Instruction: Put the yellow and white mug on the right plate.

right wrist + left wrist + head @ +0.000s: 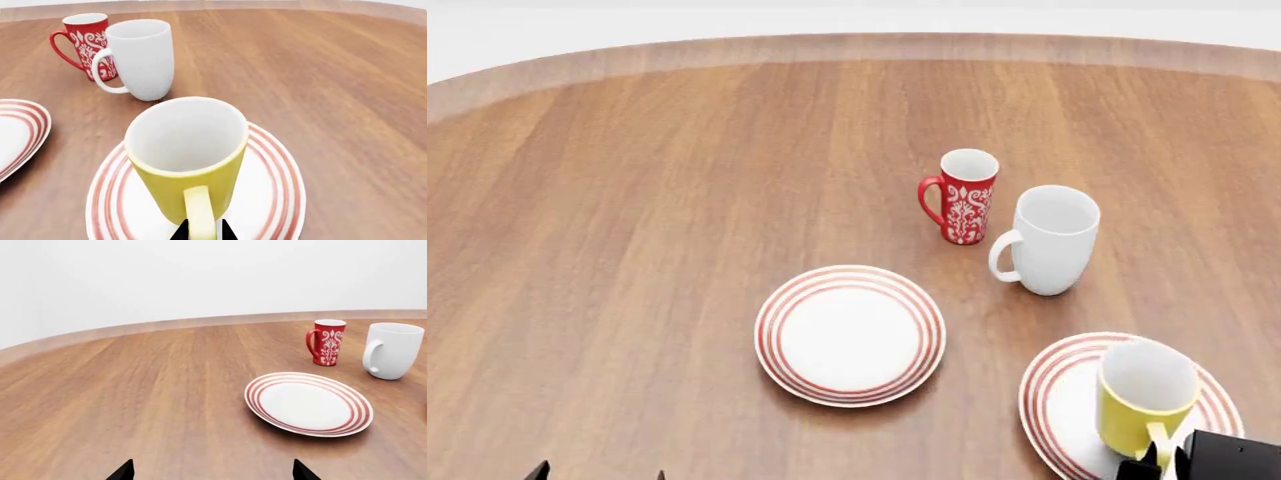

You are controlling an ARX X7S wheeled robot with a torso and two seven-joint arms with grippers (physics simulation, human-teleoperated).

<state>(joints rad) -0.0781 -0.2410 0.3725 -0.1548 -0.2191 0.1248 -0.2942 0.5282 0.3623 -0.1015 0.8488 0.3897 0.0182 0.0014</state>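
Yellow and white mug: upright over the right plate, lower right of the head view; touching or just above, cannot tell.
Handle: points back toward the wrist camera, straight into the jaws.
Right gripper: two dark tips pinched on the handle, one each side, bottom centre of the wrist view; clearly the nearer arm.
Long axis: vertical, rim up.
Coming move, as a guess: release, then straight back along the handle line.
Left gripper: tips spread wide, nothing between, bottom edge of its view.
Left plate: centre, bare.
White mug, red mug: beyond, well apart from the yellow one.
Table: wood.
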